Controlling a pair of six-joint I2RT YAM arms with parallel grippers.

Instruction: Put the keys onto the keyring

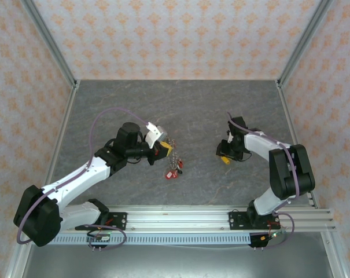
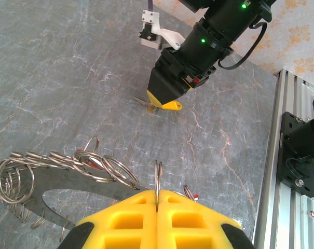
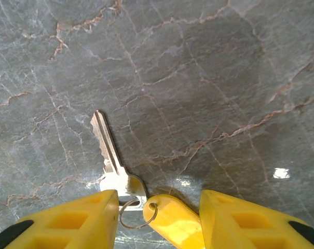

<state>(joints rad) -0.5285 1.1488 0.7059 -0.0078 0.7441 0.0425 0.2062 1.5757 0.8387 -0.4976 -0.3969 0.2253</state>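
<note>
Left gripper (image 2: 158, 201): 2 pads squeezed tight, pinching the keyring (image 2: 158, 177) upright by its edge.
Loops (image 2: 68, 165): a tangle of wire rings hanging in the air from the left gripper.
Red keys (image 1: 173, 171): hanging in the air with the loops from the left gripper.
Right gripper (image 3: 159, 220): jaws partway apart, gripping nothing, straddling a yellow tag (image 3: 172, 220).
Silver key (image 3: 111, 155): 1, flat on the table, blade pointing away, joined to the tag by a small ring (image 3: 133, 212).

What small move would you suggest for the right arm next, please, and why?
The key lies flat on the table between the open right fingers, unheld, beside its yellow tag, while the left fingers pinch a thin ring upright. So probably close on the key's head.
</note>
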